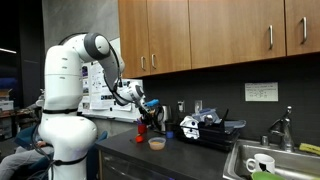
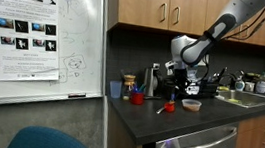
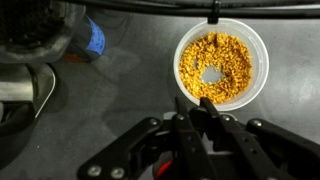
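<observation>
A white bowl (image 3: 221, 62) of yellow kernels, with a bare patch in its middle, stands on the dark countertop. It also shows in both exterior views (image 1: 157, 143) (image 2: 191, 105). My gripper (image 3: 197, 108) hangs above the counter just beside the bowl, its two fingertips slightly apart. I see nothing clearly between them; a bit of red shows low between the finger links. In the exterior views the gripper (image 1: 150, 112) (image 2: 174, 89) points down over the counter, near a small red item (image 2: 169, 106).
A red cup (image 2: 138, 98) and an orange-lidded jar (image 2: 128, 85) stand near the whiteboard (image 2: 36, 33). A blue item (image 3: 93, 38) and a metal pot (image 3: 25, 85) lie beside the bowl. A dish rack (image 1: 205, 127) and sink (image 1: 270, 160) are further along. Cabinets hang overhead.
</observation>
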`<state>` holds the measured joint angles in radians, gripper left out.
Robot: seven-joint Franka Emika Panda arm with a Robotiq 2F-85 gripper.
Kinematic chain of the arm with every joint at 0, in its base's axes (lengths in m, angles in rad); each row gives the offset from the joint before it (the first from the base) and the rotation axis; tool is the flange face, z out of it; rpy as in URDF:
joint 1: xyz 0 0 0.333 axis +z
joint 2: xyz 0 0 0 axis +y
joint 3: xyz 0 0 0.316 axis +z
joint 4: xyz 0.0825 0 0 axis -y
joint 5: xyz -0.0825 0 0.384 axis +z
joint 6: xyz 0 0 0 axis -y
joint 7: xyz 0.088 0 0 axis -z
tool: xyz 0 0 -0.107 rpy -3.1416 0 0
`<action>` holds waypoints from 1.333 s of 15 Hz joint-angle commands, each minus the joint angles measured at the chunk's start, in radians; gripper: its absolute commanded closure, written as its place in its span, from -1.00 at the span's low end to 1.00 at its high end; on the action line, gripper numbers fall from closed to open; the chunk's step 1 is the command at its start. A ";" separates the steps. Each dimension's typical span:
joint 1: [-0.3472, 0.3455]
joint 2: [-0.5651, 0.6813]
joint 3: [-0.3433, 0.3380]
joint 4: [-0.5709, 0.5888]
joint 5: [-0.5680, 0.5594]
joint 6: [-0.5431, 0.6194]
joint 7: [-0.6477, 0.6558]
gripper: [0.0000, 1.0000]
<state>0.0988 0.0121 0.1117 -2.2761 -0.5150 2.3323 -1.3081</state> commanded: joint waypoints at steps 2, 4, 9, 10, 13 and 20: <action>0.010 -0.007 0.005 0.008 -0.043 -0.030 0.031 0.91; 0.012 -0.008 0.007 0.008 -0.075 -0.034 0.049 0.91; 0.018 -0.009 0.015 0.008 -0.137 -0.049 0.093 0.91; 0.020 -0.009 0.018 0.008 -0.143 -0.051 0.099 0.91; 0.026 -0.009 0.023 0.013 -0.154 -0.058 0.108 0.91; 0.043 0.001 0.039 0.033 -0.226 -0.120 0.134 0.91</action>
<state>0.1283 0.0118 0.1431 -2.2611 -0.7007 2.2550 -1.2046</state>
